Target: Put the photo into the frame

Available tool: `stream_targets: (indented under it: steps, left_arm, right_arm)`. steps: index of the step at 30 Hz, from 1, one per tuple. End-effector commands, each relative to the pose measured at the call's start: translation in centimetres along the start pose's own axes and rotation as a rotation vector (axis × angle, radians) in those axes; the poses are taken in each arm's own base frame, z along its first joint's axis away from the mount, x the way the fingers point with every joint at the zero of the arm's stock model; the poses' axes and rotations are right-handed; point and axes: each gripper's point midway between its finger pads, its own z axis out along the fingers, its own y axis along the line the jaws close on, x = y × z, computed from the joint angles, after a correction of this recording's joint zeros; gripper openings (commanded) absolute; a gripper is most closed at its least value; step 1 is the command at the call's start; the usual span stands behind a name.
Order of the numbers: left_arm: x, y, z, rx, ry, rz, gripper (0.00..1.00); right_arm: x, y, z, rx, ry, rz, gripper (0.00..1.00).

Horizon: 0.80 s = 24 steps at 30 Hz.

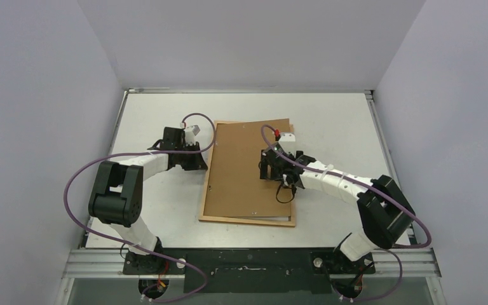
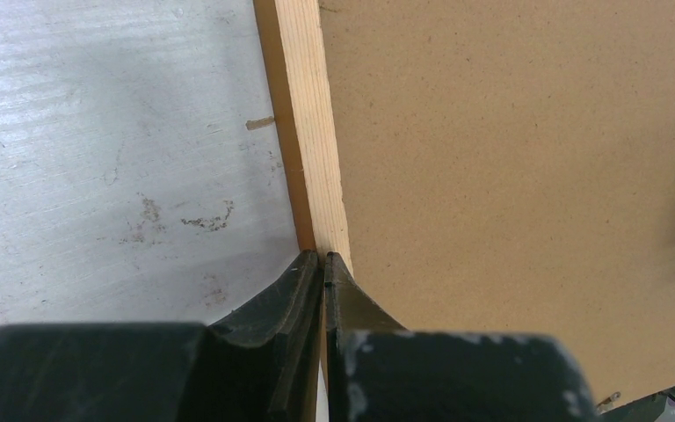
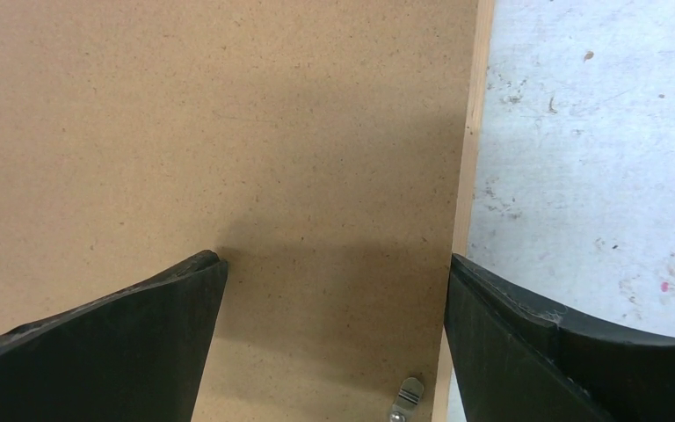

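A light-wood frame lies mid-table under a slightly askew brown fibreboard backing sheet, with the left gripper pressed together against the frame's nine o'clock border and the right gripper spread wide above the sheet toward three o'clock.

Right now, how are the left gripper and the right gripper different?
The left gripper has its jaws shut; the right gripper has its jaws wide open. The left gripper sits at the left wooden edge of the frame; the right gripper is over the brown backing board, near the right edge. Both have black jaws.
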Motion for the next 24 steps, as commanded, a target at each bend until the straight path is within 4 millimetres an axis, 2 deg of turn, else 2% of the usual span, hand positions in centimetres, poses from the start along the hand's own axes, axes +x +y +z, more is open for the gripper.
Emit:
stream_targets:
  steps: [1,7,17,22,24]
  left_arm:
    - [0.2,-0.6,0.2,0.038,0.016,-0.003,0.03]
    - [0.4,-0.7,0.2,0.042,0.017,-0.010,0.03]
    - [0.2,-0.8,0.0,0.046,0.018,-0.007,0.03]
    - [0.2,-0.6,-0.1,0.043,0.021,-0.011,0.03]
    - [0.1,-0.5,-0.2,0.044,0.019,-0.015,0.03]
  right_arm:
    - [-1.2,0.6,-0.4,0.047,-0.034,-0.054,0.90]
    - [-0.7,0.3,-0.1,0.088,-0.024,-0.103,0.90]
    - [-1.6,2.3,-0.8,-0.005,-0.045,-0.098,0.90]
    - [-3.4,3.3,-2.1,-0.081,-0.110,-0.062,0.91]
    - [-4.3,3.4,-2.4,-0.094,-0.131,-0.048,0.96]
